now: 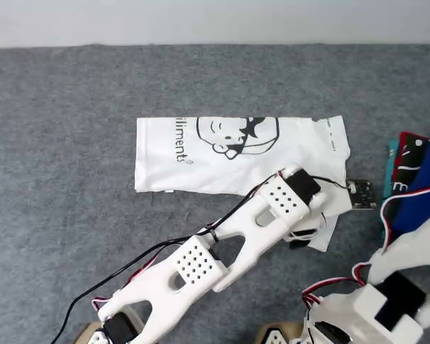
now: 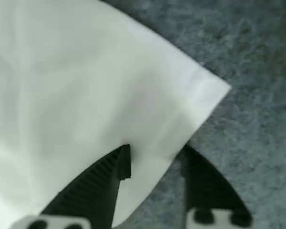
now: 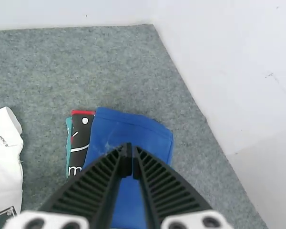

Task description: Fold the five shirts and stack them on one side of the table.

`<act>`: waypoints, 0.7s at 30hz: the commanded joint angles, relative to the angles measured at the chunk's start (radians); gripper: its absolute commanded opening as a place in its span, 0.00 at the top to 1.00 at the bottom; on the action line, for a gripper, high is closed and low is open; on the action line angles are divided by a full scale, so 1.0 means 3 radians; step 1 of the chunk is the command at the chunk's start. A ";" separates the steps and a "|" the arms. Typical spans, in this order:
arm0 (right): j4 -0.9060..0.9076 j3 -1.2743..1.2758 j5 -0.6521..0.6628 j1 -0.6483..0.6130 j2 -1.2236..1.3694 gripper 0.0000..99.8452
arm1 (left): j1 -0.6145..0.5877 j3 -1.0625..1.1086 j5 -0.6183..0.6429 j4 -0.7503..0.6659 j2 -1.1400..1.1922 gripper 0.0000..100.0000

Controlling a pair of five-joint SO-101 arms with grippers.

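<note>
Left gripper (image 2: 156, 155) is seen with its black ribbed jaws moderately apart, and nothing is clamped between them. A grey felt-like covering (image 1: 72, 143) is spread over the whole table, and a plain white wall (image 1: 201, 21) is seen behind its far edge; in the right wrist view the same wall (image 3: 229, 71) is seen meeting the covering along a slanted line. In the left wrist view one finger (image 2: 100, 186) of the left gripper is placed over the white shirt (image 2: 86, 86) and the other over the bare grey covering, so that the hem of the cloth near a pointed corner is caught in the gap between them; whether the cloth is touched cannot be told. The right gripper (image 3: 131, 157) is closed, with its fingers pressed together on nothing, and it is held above the blue shirt (image 3: 152, 138). The white shirt (image 1: 236, 165), folded into a long band with a black line drawing and lettering facing up, is laid across the middle of the table, and its near right corner is covered by the left arm's wrist. The blue shirt (image 1: 426, 186) is stacked at the right edge of the table on a dark shirt (image 3: 78, 138) with red and teal edges showing, just beside the white shirt's end.
</note>
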 commanded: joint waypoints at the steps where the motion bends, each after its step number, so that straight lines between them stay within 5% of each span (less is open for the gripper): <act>1: 0.0130 -0.0005 -0.0020 0.0033 -0.0176 0.99 | -0.0026 -0.0187 0.0020 -0.0102 0.0005 0.95; 21: 0.0125 0.0834 0.0292 0.0033 -0.0806 0.99 | -0.0087 -0.0003 -0.0056 0.0041 -0.0772 0.99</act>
